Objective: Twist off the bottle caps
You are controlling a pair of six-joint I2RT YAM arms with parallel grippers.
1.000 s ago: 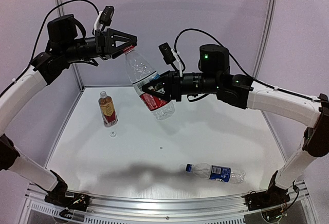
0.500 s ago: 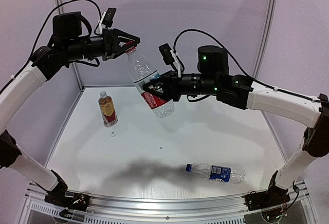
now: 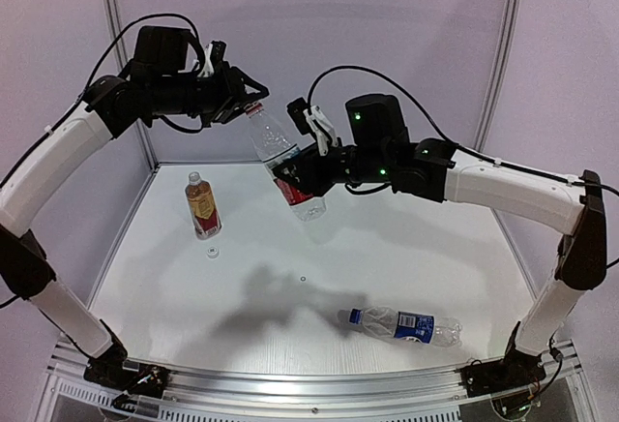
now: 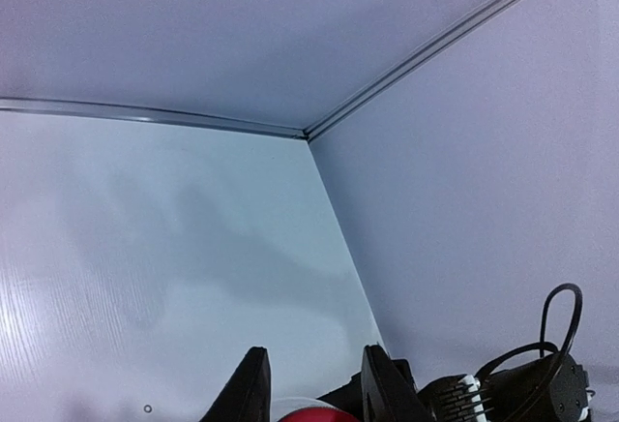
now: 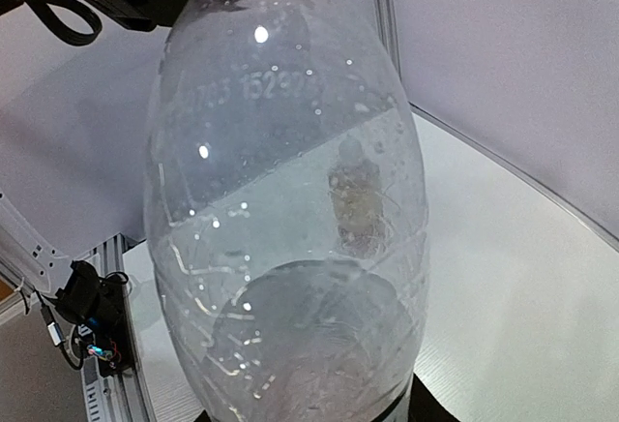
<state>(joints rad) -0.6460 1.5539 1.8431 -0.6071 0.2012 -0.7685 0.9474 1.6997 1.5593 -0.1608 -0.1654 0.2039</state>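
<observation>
the left claw (image 3: 249, 103) is pinched shut on the red cap (image 4: 319, 412), a finger on each side of it, at the top of the red-label bottle (image 3: 266, 136). the right claw (image 3: 293, 170) is clamped round that bottle's lower body, at the label. it holds the bottle tilted in the air above the surface (image 3: 406, 248), neck up and leaning toward the left arm. in the right wrist view the clear bottle fills the frame, with drops on its wall. further out, the amber bottle (image 3: 202, 205) stands upright at the left of the surface. a white cap (image 3: 212, 251) lies just beside it on the near side. the blue-label bottle (image 3: 404, 325) lies on its side near the front edge, well apart from the rest, its blue cap (image 3: 355, 316) on.
</observation>
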